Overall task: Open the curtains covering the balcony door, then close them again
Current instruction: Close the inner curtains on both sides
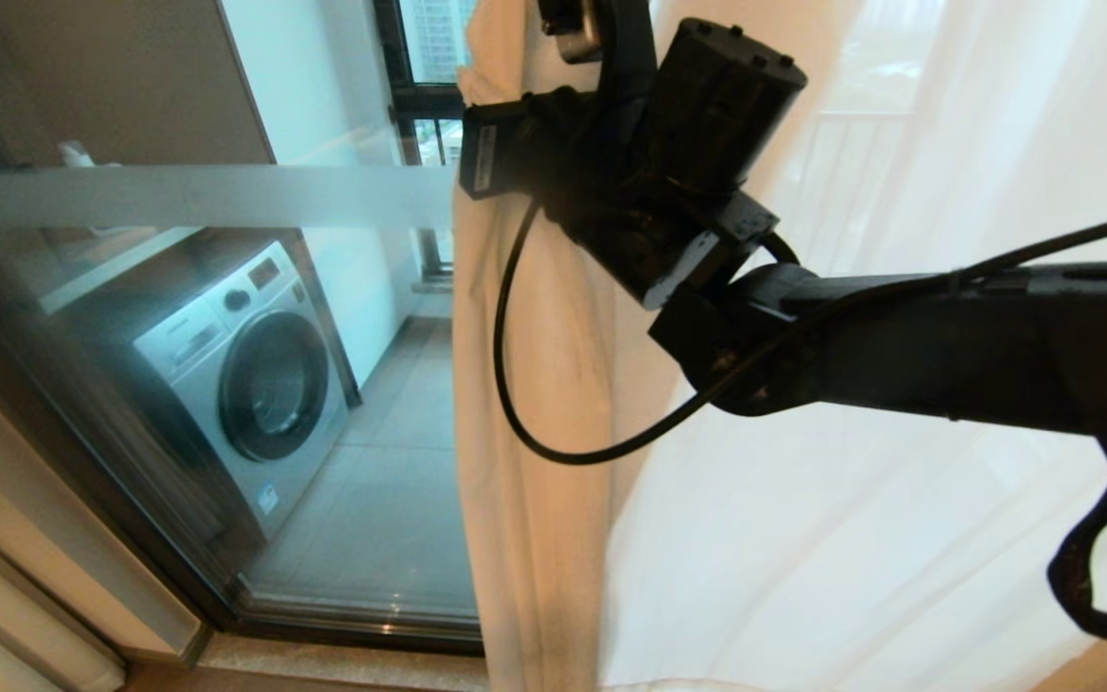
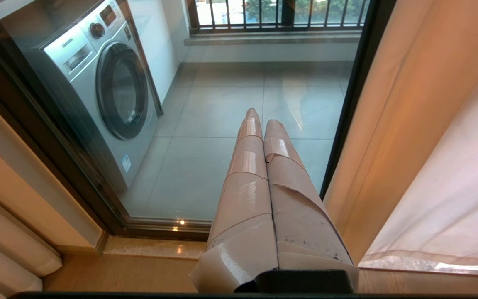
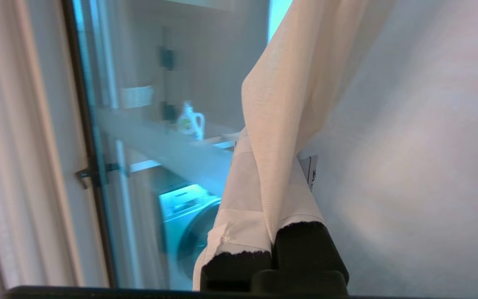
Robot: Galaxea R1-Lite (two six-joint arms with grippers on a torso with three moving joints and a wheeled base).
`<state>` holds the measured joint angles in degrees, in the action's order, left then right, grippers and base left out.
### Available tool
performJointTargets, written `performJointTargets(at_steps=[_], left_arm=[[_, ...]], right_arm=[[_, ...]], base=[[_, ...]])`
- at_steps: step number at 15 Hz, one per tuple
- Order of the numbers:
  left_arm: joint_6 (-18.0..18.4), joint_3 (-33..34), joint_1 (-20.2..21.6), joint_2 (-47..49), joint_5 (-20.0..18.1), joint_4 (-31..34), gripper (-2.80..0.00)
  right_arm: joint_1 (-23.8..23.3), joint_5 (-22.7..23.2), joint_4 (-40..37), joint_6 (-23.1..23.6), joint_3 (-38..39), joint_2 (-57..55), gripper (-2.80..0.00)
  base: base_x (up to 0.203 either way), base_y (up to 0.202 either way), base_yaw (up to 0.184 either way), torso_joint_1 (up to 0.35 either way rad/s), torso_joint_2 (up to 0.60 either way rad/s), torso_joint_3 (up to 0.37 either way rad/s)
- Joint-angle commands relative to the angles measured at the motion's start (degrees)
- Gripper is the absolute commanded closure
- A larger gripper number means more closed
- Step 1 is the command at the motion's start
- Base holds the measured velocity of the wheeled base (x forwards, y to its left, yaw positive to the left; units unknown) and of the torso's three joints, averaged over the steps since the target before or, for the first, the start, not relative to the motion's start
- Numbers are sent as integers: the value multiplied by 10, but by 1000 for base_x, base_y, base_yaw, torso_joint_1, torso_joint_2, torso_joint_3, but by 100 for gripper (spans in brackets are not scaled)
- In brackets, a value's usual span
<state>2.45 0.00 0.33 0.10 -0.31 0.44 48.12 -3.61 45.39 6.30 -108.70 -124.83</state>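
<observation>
Here my right tool (image 3: 264, 232) is clamped shut on the cream-beige hemmed edge of the sheer white see-through curtain (image 1: 803, 538), the fabric pinched between its taped fingers (image 3: 239, 199) so that I can draw the panel sideways along its rail. The curtain hangs in long folds over the right half of the scene, its hem near the middle, while the left part of the tall glass balcony door in its dark metal frame (image 1: 131, 404), crossed by a frosted band, stands uncovered; I judge the curtains partly open, with the closing not yet done. My left tool (image 2: 262, 124) hangs low and idle, its tape-wrapped fingers pressed together on nothing, pointing at the glass. The head view shows my right arm reaching up across the curtain, yet the wrist hides the grip itself; only the right wrist view shows the hem caught between the fingers. The left wrist view and the head view show the door's bottom track and the silver front-loading washing machine (image 2: 98, 91) beyond the glass, far left.
</observation>
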Motion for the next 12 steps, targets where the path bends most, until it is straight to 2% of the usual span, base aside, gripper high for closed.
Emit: performJointTargets(at_steps=[1, 4, 12], left_arm=[[0, 0, 0, 1, 0, 0, 0], [1, 0, 0, 1, 0, 0, 0], [0, 0, 0, 1, 0, 0, 0]], right_arm=[[15, -1, 6, 1, -8, -10, 0], [34, 0, 2, 11, -33, -29, 0], [82, 1, 19, 27, -35, -63, 0]], base=[[0, 0, 0, 0, 0, 0], [0, 0, 0, 0, 0, 0], [0, 0, 0, 0, 0, 0]])
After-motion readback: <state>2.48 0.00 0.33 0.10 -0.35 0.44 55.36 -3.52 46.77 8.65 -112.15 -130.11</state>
